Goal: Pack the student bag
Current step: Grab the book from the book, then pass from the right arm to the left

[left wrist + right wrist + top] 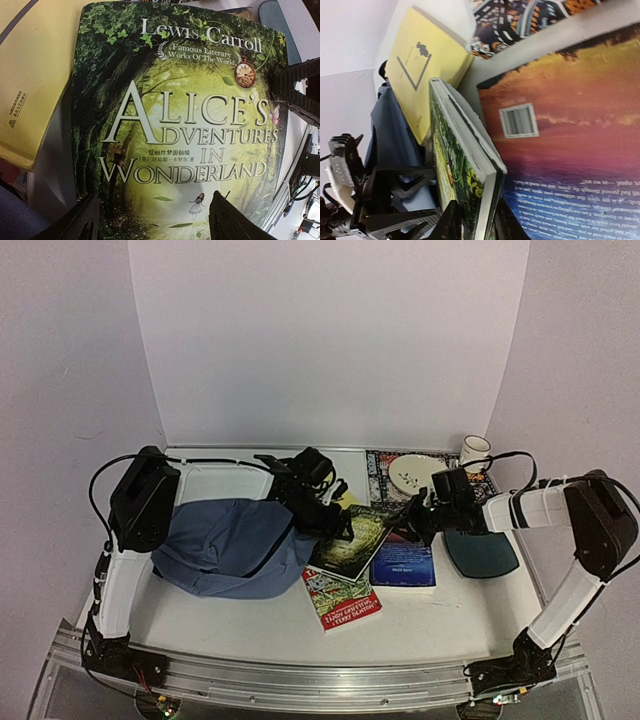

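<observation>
The student bag [235, 545], slate-blue and slumped, lies left of centre; its fabric also shows in the right wrist view [395, 135]. A green "Alice's Adventures in Wonderland" book [352, 540] lies just right of it, one edge lifted. My left gripper [155, 220] hovers open over the book's cover [180, 125], with fingers [82, 220] wide apart at the cover's lower edge. My right gripper [480, 225] is shut on the book's [465, 170] right-hand corner, one jaw on each side of the page block. In the top view the right gripper [415, 512] meets the book from the right.
A yellow book [420, 65] lies behind the green one. A blue-and-orange book [403, 562] lies under it at the right, and a red book [342, 602] pokes out in front. A patterned placemat [378, 465], white disc [410, 472], cup [475, 450] and dark oval case [482, 552] sit at the right.
</observation>
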`<state>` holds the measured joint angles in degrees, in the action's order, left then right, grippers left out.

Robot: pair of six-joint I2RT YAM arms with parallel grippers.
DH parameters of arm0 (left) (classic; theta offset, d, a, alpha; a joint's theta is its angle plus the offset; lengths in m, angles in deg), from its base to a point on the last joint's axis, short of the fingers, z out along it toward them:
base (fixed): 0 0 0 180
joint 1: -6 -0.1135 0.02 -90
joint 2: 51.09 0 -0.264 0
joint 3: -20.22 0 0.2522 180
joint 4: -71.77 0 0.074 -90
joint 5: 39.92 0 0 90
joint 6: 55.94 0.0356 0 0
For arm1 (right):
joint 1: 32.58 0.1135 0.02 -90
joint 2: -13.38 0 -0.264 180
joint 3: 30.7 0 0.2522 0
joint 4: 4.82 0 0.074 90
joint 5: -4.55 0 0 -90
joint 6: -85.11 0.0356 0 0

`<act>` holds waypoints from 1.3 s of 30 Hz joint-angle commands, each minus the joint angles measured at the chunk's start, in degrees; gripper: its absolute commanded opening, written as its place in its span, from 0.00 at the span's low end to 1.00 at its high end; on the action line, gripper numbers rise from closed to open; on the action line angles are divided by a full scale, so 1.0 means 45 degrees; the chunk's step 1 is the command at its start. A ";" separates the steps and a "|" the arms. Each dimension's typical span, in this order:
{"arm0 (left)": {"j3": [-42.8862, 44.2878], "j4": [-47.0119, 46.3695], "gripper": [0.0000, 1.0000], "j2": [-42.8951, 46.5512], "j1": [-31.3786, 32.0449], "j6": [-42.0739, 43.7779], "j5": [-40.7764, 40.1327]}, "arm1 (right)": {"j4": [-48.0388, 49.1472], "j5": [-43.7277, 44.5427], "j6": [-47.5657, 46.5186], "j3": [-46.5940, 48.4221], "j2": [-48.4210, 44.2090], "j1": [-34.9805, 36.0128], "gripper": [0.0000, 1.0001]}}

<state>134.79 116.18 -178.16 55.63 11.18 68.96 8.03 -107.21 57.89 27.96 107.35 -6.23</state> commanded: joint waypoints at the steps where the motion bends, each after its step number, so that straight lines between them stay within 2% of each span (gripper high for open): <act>1: 0.0377 -0.0722 0.76 0.0436 0.0041 -0.0503 0.0956 | 0.1232 -0.1085 -0.0241 0.0644 -0.0440 0.0289 0.15; 3: 0.0307 -0.0850 0.76 0.0508 0.0016 -0.0596 0.1063 | 0.1332 -0.1073 -0.0241 0.0646 -0.0396 0.0290 0.10; 4: 0.0245 -0.0942 0.76 0.0633 0.0009 -0.0634 0.1107 | 0.1351 -0.1054 -0.0235 0.0664 -0.0395 0.0278 0.03; 6: 0.0098 -0.1058 0.76 0.0874 -0.0072 -0.0673 0.1044 | 0.1352 -0.1010 -0.0259 0.0731 -0.0463 0.0277 0.00; 12: -0.0623 -0.1568 0.78 0.2271 -0.0939 -0.1046 0.1285 | 0.1352 -0.1164 -0.0261 0.1137 -0.1125 0.0167 0.00; 21: -0.1285 -0.1878 0.82 0.4698 -0.2208 -0.0786 0.1279 | 0.0519 -0.2032 -0.0870 0.2997 -0.2217 -0.0075 0.00; 27: -0.1607 -0.1910 0.83 0.5229 -0.2812 -0.0521 0.1682 | 0.0179 -0.2915 -0.1287 0.4118 -0.2230 -0.0085 0.00; 39: -0.1768 -0.2522 0.83 0.5329 -0.3358 -0.0530 0.4047 | 0.0314 -0.5052 -0.1666 0.5713 -0.1963 -0.0058 0.00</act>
<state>126.95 108.40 -156.39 41.20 8.82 81.72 3.46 -123.54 50.85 49.30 101.06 -6.76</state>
